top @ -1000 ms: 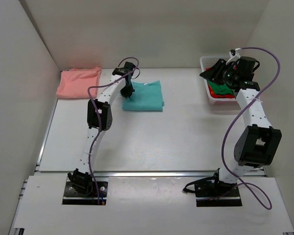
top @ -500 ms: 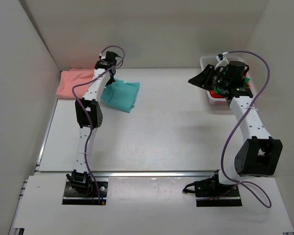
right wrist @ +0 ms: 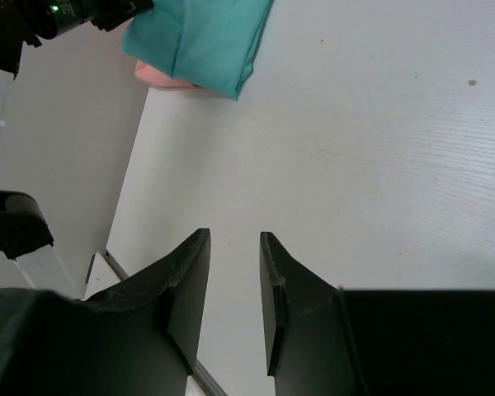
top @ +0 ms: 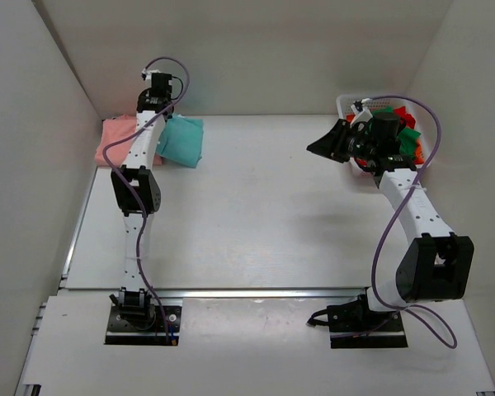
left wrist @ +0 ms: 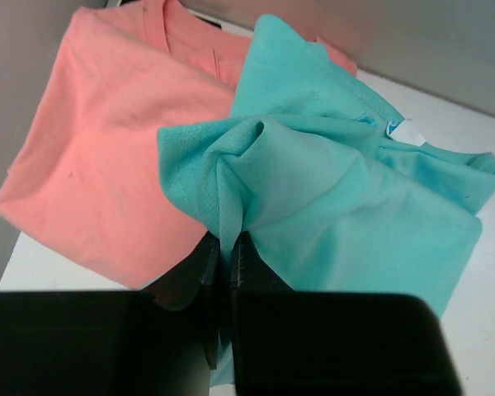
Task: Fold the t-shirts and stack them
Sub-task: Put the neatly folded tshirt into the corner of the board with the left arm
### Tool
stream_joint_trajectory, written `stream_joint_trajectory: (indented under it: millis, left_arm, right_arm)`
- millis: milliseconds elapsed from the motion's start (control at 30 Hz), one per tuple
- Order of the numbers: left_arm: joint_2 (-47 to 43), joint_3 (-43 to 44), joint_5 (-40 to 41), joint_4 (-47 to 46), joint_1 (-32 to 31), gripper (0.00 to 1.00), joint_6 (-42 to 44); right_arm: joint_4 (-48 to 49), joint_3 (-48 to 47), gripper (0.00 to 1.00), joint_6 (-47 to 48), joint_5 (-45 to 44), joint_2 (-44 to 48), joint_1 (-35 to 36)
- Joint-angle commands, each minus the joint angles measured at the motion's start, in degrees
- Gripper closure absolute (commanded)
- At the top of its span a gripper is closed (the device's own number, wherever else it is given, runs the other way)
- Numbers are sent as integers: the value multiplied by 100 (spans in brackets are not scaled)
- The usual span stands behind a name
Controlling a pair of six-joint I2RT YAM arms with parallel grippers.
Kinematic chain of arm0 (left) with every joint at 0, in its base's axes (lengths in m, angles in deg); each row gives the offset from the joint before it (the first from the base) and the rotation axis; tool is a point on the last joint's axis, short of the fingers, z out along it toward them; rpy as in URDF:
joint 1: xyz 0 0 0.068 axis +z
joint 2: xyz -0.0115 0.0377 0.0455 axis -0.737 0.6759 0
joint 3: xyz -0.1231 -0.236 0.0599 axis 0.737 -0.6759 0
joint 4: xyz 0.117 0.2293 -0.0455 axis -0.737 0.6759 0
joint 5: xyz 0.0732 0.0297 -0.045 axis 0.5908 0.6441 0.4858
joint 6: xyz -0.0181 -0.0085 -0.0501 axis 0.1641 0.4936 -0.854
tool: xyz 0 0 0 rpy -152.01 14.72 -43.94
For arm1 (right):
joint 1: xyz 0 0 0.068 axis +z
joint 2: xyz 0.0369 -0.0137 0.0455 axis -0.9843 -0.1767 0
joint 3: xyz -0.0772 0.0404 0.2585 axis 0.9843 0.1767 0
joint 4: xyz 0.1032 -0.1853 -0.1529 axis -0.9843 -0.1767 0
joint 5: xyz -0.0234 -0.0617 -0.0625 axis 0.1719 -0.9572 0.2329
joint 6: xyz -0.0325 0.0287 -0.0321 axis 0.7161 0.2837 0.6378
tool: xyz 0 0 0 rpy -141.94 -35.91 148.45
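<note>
The right gripper (right wrist: 231, 247) hovers above the bare tabletop (right wrist: 379, 165), its jaws a narrow gap apart with nothing between them. Just beside it at the right edge, the white mesh basket (top: 344, 102) holds a dark green t-shirt (top: 407, 139) and a red t-shirt (top: 400, 110). In the far left corner, the left gripper (left wrist: 227, 247) is pinched tight on a bunched fold of the teal t-shirt (left wrist: 355, 206). The cloth spreads away from the fingertips and partly overlaps the salmon-pink t-shirt (left wrist: 107, 140), which lies flat by the wall.
</note>
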Motion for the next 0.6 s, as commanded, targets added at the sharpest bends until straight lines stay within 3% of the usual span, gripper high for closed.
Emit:
stream_joint_trajectory:
  millis: [0, 400, 567]
  left_arm:
    - [-964, 43, -81, -412, 268, 100, 86]
    - [-1273, -211, -766, -659, 1279, 100, -161]
    - [-825, -185, -969, -694, 1481, 98, -327]
  right_arm:
    - [216, 17, 72, 42, -86, 259, 24]
    - [-242, 34, 72, 306, -315, 285, -169]
    - [-321, 34, 72, 376, -333, 215, -249]
